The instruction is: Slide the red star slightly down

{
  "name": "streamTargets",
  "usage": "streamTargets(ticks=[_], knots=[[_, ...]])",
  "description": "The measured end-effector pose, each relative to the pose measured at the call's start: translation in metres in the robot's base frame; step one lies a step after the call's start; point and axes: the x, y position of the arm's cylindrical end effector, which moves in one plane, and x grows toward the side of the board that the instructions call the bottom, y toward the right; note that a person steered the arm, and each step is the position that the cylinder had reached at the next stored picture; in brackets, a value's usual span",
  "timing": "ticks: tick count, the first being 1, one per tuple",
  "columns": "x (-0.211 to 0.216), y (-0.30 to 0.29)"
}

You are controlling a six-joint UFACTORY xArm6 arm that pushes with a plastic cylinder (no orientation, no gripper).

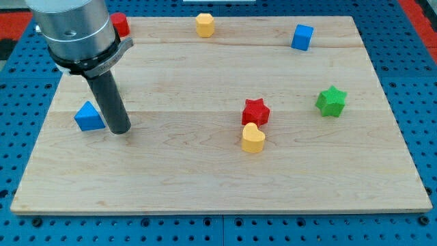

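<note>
The red star [256,111] lies right of the board's middle. A yellow heart [252,138] sits just below it, touching or nearly touching. My tip [119,130] rests on the board at the view's left, far left of the red star. A blue triangle [89,117] lies right beside the tip, on its left.
A red block [120,24] sits at the top left, partly behind the arm. A yellow hexagon [205,24] is at the top middle, a blue cube [302,37] at the top right, a green star [331,101] at the right. The wooden board [218,184] ends in blue pegboard.
</note>
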Motion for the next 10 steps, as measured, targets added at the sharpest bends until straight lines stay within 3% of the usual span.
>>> streamTargets(ticks=[3, 5, 9, 10], knots=[[-0.018, 0.027], [-0.059, 0.043], [-0.073, 0.048], [-0.104, 0.073]])
